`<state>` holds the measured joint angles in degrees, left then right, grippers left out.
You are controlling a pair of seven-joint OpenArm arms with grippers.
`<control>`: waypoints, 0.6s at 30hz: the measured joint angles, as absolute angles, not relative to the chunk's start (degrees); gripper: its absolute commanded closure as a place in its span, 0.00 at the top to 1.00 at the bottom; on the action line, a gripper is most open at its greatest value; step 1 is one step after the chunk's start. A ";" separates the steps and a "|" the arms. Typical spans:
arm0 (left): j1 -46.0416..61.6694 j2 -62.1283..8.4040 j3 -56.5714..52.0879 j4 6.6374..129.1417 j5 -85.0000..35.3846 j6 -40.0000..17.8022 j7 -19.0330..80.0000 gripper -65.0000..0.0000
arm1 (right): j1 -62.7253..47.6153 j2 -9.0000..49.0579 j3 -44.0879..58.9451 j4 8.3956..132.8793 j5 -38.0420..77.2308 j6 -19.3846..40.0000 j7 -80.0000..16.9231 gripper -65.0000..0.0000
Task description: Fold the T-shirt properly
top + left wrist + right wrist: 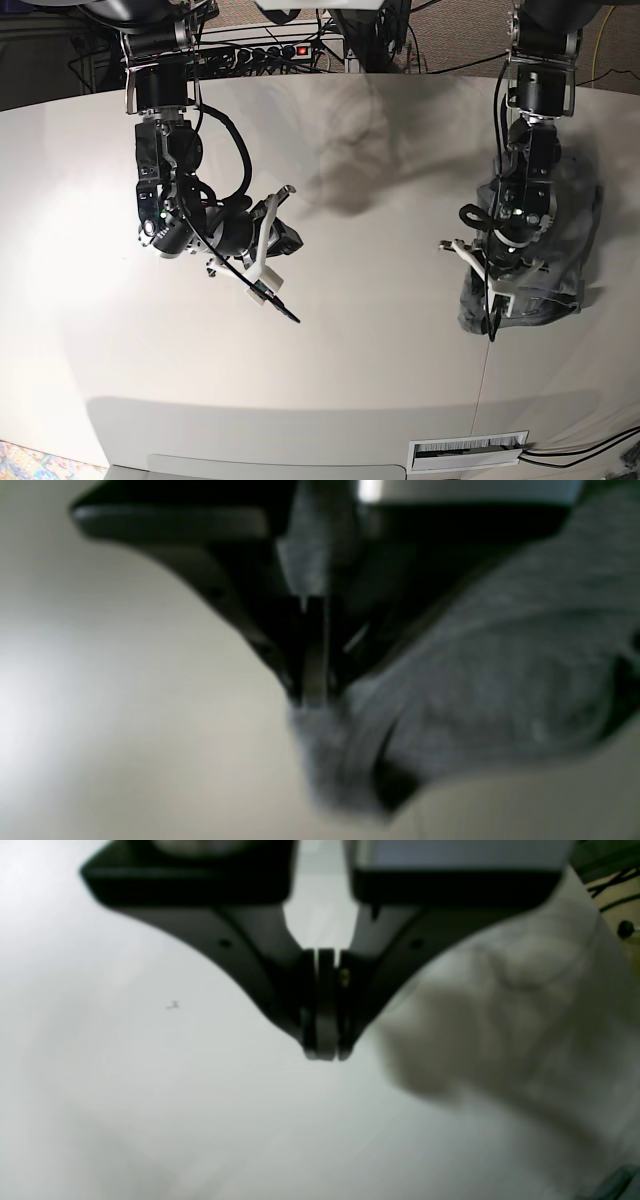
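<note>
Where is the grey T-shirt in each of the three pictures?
Left wrist: the T-shirt fills the right side, pinched in the left gripper.
Right wrist: only a pale blurred mass shows at right; I cannot tell that it is the shirt.
Base: bunched at the right edge.
Shared landmark: the white table.

Robot lab – power strip (265, 52), cables (400, 45).
</note>
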<state>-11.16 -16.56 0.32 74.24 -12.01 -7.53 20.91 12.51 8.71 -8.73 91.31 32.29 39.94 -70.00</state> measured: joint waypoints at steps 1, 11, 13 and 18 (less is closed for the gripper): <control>-11.18 -16.56 0.34 76.69 -13.39 -8.67 22.52 0.00 | 12.43 8.71 -8.73 91.74 32.18 39.92 -70.08 0.00; -3.31 -17.54 0.56 97.73 -22.37 -8.84 36.97 0.00 | 5.65 9.87 -4.60 100.49 31.86 39.94 -70.98 0.00; 0.62 -19.09 0.67 101.71 -22.33 -8.80 37.80 0.00 | 3.73 10.44 -1.08 102.08 31.70 39.94 -71.07 0.00; 10.13 -23.29 0.01 113.40 -21.61 -8.05 37.54 0.00 | -3.55 11.90 6.87 106.96 37.23 39.92 -71.18 0.00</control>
<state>10.13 -23.29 0.01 113.40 -21.61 -8.05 37.54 -3.55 11.90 6.87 106.96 37.23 39.92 -71.18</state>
